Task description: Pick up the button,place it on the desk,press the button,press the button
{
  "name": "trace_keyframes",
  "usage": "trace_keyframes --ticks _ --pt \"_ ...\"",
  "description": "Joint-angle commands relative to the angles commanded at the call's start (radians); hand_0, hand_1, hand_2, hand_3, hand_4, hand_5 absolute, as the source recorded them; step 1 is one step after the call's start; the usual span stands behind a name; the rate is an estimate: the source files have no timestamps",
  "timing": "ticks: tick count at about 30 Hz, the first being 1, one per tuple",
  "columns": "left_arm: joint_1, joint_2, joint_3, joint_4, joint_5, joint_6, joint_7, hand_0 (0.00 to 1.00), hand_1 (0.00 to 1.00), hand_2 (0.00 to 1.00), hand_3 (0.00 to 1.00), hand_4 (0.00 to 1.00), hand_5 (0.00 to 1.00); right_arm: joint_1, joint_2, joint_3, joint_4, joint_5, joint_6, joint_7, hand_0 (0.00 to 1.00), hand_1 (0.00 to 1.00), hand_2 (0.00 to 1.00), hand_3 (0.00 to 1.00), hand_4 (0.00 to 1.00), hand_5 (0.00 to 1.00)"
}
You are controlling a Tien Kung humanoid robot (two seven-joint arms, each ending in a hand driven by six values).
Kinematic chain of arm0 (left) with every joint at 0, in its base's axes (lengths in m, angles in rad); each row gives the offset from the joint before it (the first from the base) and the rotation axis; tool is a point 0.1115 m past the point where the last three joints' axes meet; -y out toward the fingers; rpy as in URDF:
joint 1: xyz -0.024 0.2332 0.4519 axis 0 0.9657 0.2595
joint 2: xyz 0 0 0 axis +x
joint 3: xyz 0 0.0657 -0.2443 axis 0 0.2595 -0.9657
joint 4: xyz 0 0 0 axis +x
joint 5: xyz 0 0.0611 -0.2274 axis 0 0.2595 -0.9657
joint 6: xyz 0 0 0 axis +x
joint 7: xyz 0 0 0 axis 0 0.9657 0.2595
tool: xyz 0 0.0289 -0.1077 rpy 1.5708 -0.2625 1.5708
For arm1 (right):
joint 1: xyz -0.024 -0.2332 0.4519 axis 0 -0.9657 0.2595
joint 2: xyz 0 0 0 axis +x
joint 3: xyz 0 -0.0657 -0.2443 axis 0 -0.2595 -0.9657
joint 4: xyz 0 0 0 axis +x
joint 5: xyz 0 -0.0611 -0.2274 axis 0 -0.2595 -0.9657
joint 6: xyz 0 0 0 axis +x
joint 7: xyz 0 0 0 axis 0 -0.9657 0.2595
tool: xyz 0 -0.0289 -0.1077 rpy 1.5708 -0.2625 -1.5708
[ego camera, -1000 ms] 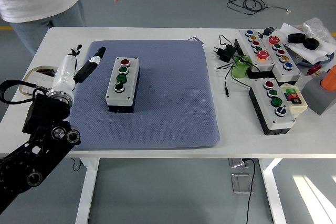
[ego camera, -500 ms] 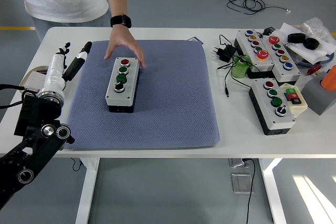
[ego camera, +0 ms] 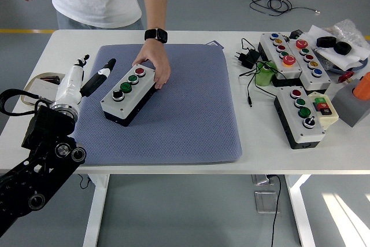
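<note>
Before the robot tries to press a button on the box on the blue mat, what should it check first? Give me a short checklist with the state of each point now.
1. Nobody touching the button box: not ok. A person's hand grips its far end.
2. Box lying square on the blue mat: not ok, it sits at an angle.
3. Buttons facing up and visible: ok, red, green and black ones show.
4. Left robot hand free: ok, it holds nothing and is beside the box, apart from it.
5. Path from hand to box clear: ok, only bare mat lies between.
6. Right arm: cannot tell, it is out of view.
</note>
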Motion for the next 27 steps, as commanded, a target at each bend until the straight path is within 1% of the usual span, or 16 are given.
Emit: trace_keyframes --ticks 5,6,8,11,12,14,15,17,18,19,21,23,24,27 --pt "-0.003 0.003 -0.001 0.001 0.013 -0.007 0.0 0.911 0.987 0.998 0.998 0.982 0.962 0.0 0.001 0.0 0.0 0.002 -0.001 0.002 0.787 0.797 0.817 0.751 0.412 0.479" --pt "-0.004 0.004 -0.002 0.001 0.02 -0.01 0.0 0.913 0.989 0.998 0.998 0.998 0.925 0.001 0.001 0.001 0.0 0.0 0.0 0.002 0.787 0.797 0.817 0.751 0.412 0.479" --pt "-0.005 0.005 -0.002 0.001 0.025 -0.012 0.0 0.913 0.989 0.998 0.998 0.998 0.925 0.001 0.001 0.001 0.0 0.0 0.0 0.003 0.787 0.797 0.817 0.751 0.412 0.479" --pt "-0.006 0.007 -0.001 0.0 0.07 -0.024 0.0 0.913 0.989 0.998 0.998 0.998 0.925 0.003 0.003 0.001 0.0 -0.001 0.0 0.002 0.787 0.797 0.817 0.751 0.412 0.479" --pt "-0.006 0.007 0.0 0.0 0.094 -0.026 0.0 0.923 0.993 0.998 0.998 0.998 0.874 0.003 0.003 0.0 0.0 -0.002 0.0 0.001 0.787 0.797 0.817 0.751 0.412 0.479" --pt "-0.009 0.007 0.009 0.0 0.147 -0.04 0.0 0.923 0.993 0.998 0.998 0.998 0.874 0.004 0.002 0.0 0.0 -0.006 0.001 0.0 0.787 0.797 0.817 0.751 0.412 0.479" --pt "-0.009 0.007 0.009 0.0 0.156 -0.041 0.0 0.923 0.993 0.998 0.998 0.998 0.874 0.004 0.002 0.0 0.0 -0.006 0.001 0.0 0.787 0.797 0.817 0.751 0.412 0.479" --pt "-0.015 0.007 0.019 -0.002 0.224 -0.081 0.0 0.923 0.993 0.998 0.998 0.998 0.874 0.008 0.002 0.003 0.0 -0.01 0.002 -0.001 0.787 0.797 0.817 0.751 0.412 0.479" --pt "-0.017 0.006 0.021 -0.003 0.264 -0.094 0.0 0.935 0.998 0.998 0.998 0.998 0.806 0.009 0.002 0.004 0.0 -0.012 0.002 -0.001 0.787 0.797 0.817 0.751 0.412 0.479" --pt "-0.017 0.006 0.022 -0.003 0.284 -0.097 0.0 0.935 0.998 0.998 0.998 0.998 0.806 0.009 0.002 0.005 0.0 -0.013 0.002 -0.002 0.787 0.797 0.817 0.751 0.412 0.479" --pt "-0.02 0.006 0.028 -0.001 0.34 -0.132 0.0 0.935 0.998 0.998 0.998 0.998 0.806 0.01 0.001 0.003 0.0 -0.013 0.003 -0.001 0.787 0.797 0.817 0.751 0.412 0.479" --pt "-0.023 0.008 0.035 0.0 0.377 -0.153 0.0 0.935 0.998 0.998 0.998 0.998 0.806 0.01 0.0 0.0 0.0 -0.007 0.003 0.002 0.787 0.797 0.817 0.751 0.412 0.479" --pt "-0.025 0.01 0.041 0.0 0.399 -0.168 0.0 0.938 0.998 0.998 0.998 0.998 0.776 0.011 0.0 -0.004 0.0 -0.003 0.003 0.003 0.787 0.797 0.817 0.751 0.412 0.479" --pt "-0.027 0.009 0.047 0.0 0.406 -0.181 0.0 0.938 0.998 0.998 0.998 0.998 0.776 0.013 0.002 -0.006 0.0 -0.002 0.003 0.004 0.787 0.797 0.817 0.751 0.412 0.479"
